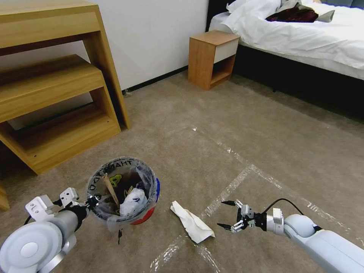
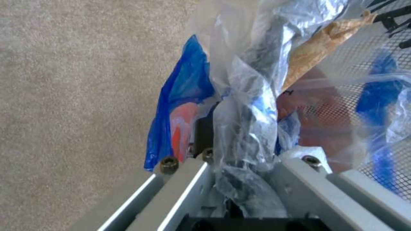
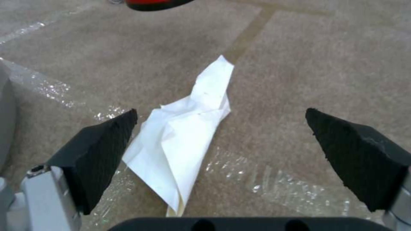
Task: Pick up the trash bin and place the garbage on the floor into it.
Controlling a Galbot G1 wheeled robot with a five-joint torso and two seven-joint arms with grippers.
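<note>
Left gripper [image 1: 91,201] is pinching trash bin [image 1: 122,192] rim, steadying it | right gripper [image 1: 228,215], fingers spread empty, is facing white crumpled paper [image 1: 191,222] on floor [image 1: 242,136] beside bin.

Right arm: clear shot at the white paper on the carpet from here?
Probably yes. The right gripper hangs beside the white crumpled paper with jaws open, bare floor between them. The trash bin, held by the left gripper, sits off to the side.
</note>
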